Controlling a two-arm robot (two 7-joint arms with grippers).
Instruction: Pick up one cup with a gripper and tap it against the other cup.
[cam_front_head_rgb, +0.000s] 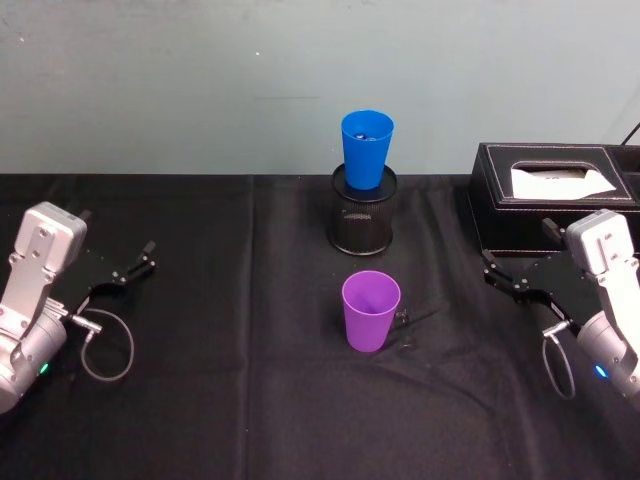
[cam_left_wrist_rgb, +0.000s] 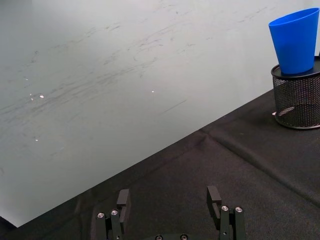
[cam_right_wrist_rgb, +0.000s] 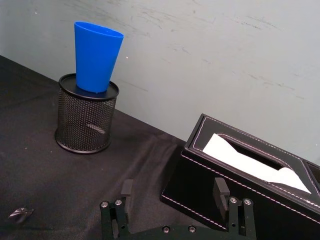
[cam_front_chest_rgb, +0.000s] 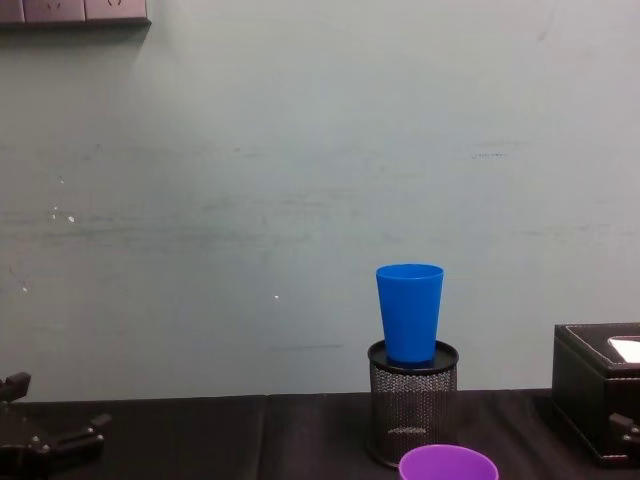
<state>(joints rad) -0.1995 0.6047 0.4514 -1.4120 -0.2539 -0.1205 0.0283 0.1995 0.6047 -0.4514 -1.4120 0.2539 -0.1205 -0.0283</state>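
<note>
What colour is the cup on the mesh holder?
The cup is bright blue, clearest in the right wrist view.

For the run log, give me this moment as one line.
stage: not started | purple cup: upright, free | blue cup: on upturned mesh holder | left gripper: open, empty | right gripper: open, empty

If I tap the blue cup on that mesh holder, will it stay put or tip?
It may wobble: the blue cup stands on the flat top of the upturned mesh pen holder. It looks like thin plastic, so probably light; a hard tap could tilt it.
</note>
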